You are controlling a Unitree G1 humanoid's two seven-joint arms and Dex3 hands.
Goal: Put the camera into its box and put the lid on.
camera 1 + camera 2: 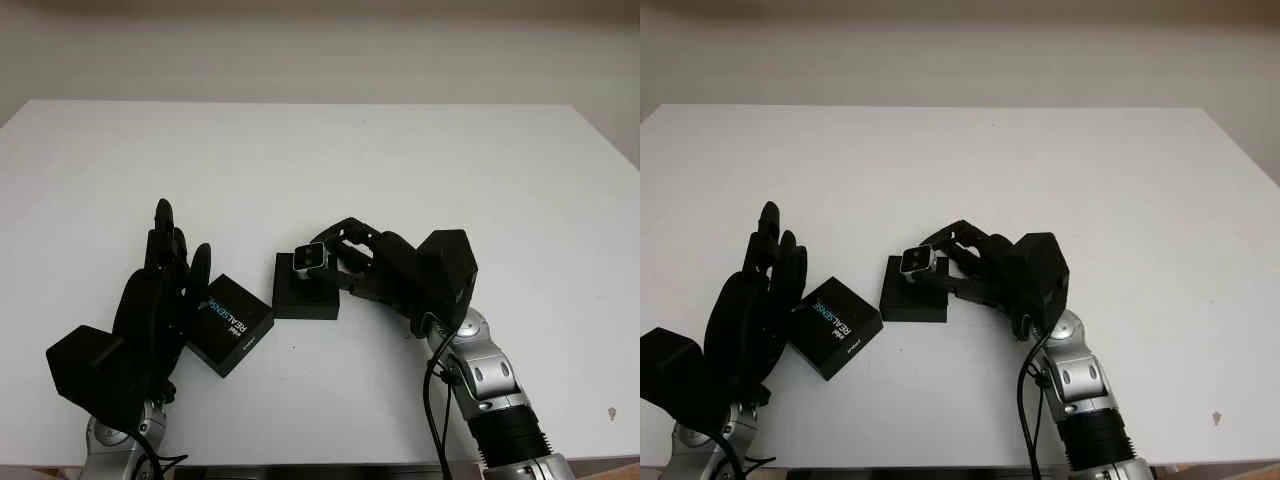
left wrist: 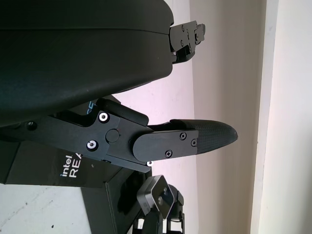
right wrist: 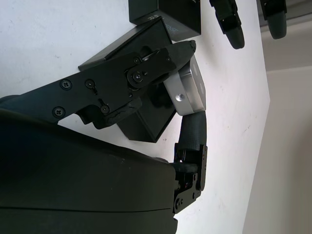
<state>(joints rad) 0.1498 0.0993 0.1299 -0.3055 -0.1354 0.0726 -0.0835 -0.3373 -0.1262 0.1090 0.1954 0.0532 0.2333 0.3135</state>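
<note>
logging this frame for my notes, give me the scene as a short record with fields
held item: small silver metal camera, over the box
box: open black square box, on the white table
lid: black Intel RealSense printed lid, lying beside the box
right robot hand: shut on the camera
left robot hand: open, next to the lid
task stage: camera not yet seated, lid off

Lab-like test bench: bare white table (image 1: 400,170), plain pale wall (image 1: 320,50).

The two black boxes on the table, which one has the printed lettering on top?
The lid beside the left hand carries the white and blue lettering. The box under the camera, which the right hand holds, looks plain.
</note>
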